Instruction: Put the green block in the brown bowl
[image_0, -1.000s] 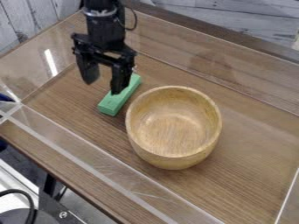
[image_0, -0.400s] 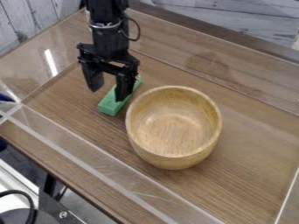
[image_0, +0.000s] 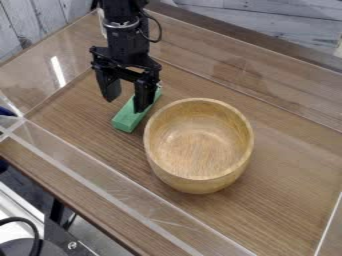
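Observation:
The green block (image_0: 130, 117) lies flat on the wooden table, just left of the brown bowl (image_0: 198, 144) and almost touching its rim. My gripper (image_0: 124, 96) hangs straight above the block's far end, jaws open, one black finger (image_0: 104, 88) to the block's left and the other (image_0: 144, 98) in front of its upper part. Nothing is held. The bowl is empty, and its pale wood grain shows inside.
A clear acrylic wall (image_0: 80, 150) borders the table along the front and left. White wood-plank wall stands at the back right. Dark cables and a table leg (image_0: 27, 235) show below the front-left edge.
The gripper has shifted slightly right and lower toward the block, staying open. Block and bowl have not moved.

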